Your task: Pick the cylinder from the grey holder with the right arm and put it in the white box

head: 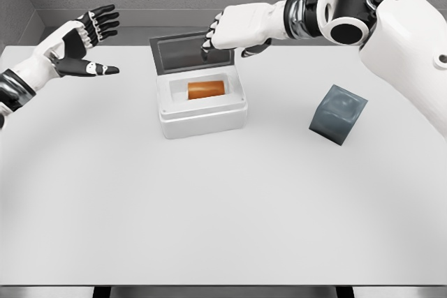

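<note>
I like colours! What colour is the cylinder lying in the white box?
The cylinder is orange, seen in the head view.

Bright, even light; soft faint shadows

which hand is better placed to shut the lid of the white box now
Right, probably. The right hand hangs at the raised grey lid of the white box, where the orange cylinder lies. The left hand is open, far off to the left.
</note>
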